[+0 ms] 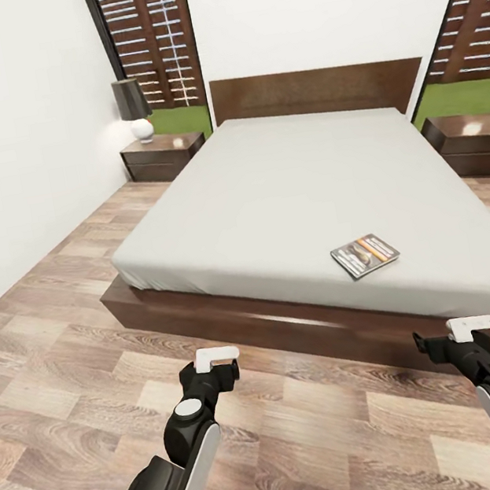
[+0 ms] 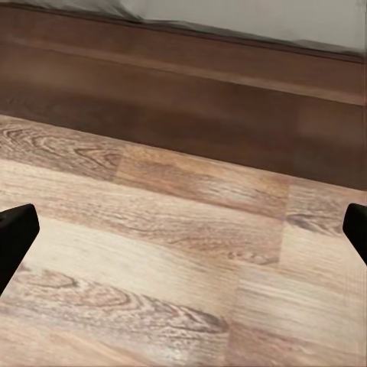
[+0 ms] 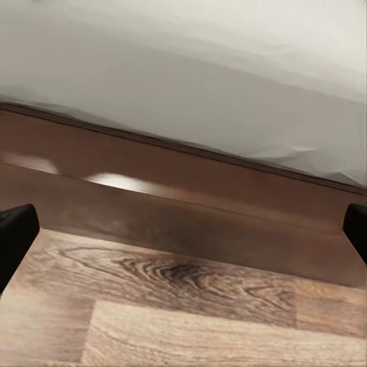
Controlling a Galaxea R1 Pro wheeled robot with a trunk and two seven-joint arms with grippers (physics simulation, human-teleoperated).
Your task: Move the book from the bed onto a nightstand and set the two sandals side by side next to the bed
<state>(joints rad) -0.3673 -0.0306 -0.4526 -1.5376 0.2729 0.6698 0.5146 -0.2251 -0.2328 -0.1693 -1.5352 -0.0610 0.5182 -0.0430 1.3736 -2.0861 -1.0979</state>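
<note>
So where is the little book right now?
In the head view, the book lies flat on the bed, near its foot edge toward the right, closer to the right gripper.
</note>
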